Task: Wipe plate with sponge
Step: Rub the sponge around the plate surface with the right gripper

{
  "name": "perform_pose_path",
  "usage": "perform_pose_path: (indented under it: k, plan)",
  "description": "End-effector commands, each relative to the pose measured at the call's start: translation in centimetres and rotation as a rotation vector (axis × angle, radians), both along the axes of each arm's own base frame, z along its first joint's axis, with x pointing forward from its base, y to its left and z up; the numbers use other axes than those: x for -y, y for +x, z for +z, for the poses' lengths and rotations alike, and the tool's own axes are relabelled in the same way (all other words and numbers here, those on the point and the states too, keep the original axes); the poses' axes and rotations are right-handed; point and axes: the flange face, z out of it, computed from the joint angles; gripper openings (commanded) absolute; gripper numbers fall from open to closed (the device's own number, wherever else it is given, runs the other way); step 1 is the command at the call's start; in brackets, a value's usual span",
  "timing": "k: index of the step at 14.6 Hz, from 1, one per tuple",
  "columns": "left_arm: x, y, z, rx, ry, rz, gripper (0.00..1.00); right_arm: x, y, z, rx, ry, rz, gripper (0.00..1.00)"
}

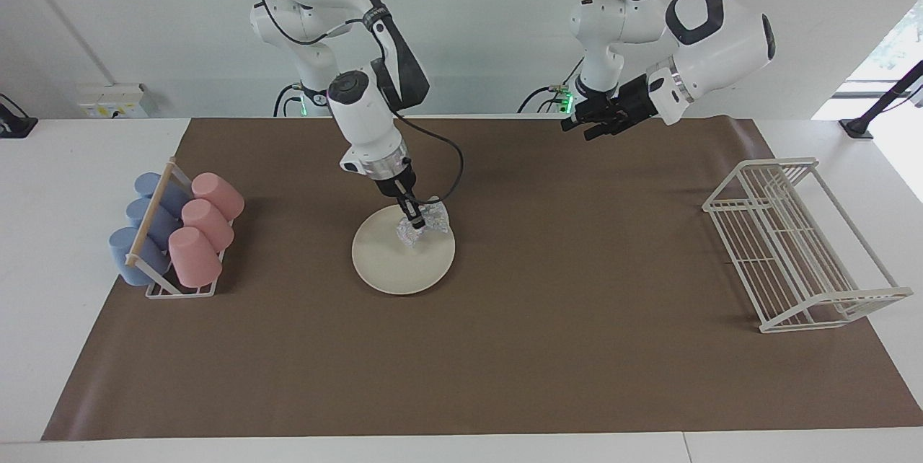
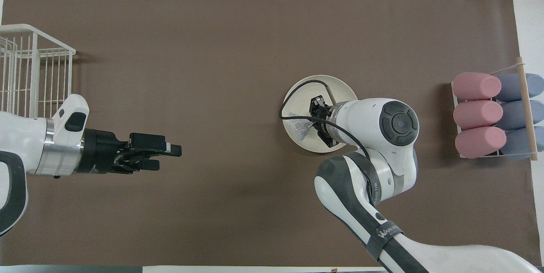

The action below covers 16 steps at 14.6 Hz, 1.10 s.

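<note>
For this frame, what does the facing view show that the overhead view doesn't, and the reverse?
Facing view only: both arm bases and the wall.

Overhead view only: the right arm covering the plate's nearer edge.

Both: the left pincer waiting over the brown mat, the cup rack, the white wire rack.

Right pincer (image 2: 309, 120), sponge (image 2: 300, 127), plate (image 2: 335, 86)
</note>
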Motion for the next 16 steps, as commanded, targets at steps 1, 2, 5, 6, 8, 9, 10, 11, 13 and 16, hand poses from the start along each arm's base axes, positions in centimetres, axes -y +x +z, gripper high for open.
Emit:
perform_pose_path:
  k: [1,2,5,6,8,9,10,11,13,16]
  plan:
    - [-0.4,0.2,0.5,-0.005,0.028,0.01,1.0,-0.5,-0.7,-2.4,-0.001,-0.01,0.026,0.0]
    - [-0.4,0.2,0.5,-0.006,0.027,0.01,1.0,-0.5,-0.7,-3.1,-0.01,-0.013,0.029,0.0]
    - [-0.8,0.3,0.5,-0.006,0.027,0.02,1.0,0.1,-0.7,-5.0,-0.028,-0.023,0.056,0.0]
    - [-0.8,0.3,0.5,-0.006,0.029,0.02,1.0,0.6,-0.7,-5.4,-0.025,-0.027,0.062,0.0]
    - [-0.9,0.3,0.5,-0.004,0.043,0.016,1.0,3.1,0.0,-5.8,-0.018,-0.037,0.081,0.0]
    - [-0.9,0.3,0.5,-0.004,0.044,0.016,1.0,4.6,0.5,-6.0,-0.011,-0.044,0.103,0.0]
    - [-1.0,0.4,0.4,-0.002,0.046,0.016,1.0,6.2,1.0,-6.1,-0.003,-0.05,0.122,0.0]
    - [-1.0,0.4,0.4,-0.004,0.046,0.017,1.0,7.2,1.3,-6.2,0.003,-0.054,0.136,0.0]
    - [-1.7,0.5,0.4,-0.003,0.047,0.031,1.0,7.5,1.3,-6.2,0.004,-0.054,0.136,0.0]
    - [-1.9,0.6,0.5,-0.001,0.048,0.036,1.0,7.0,1.2,-6.2,0.0,-0.044,0.128,0.0]
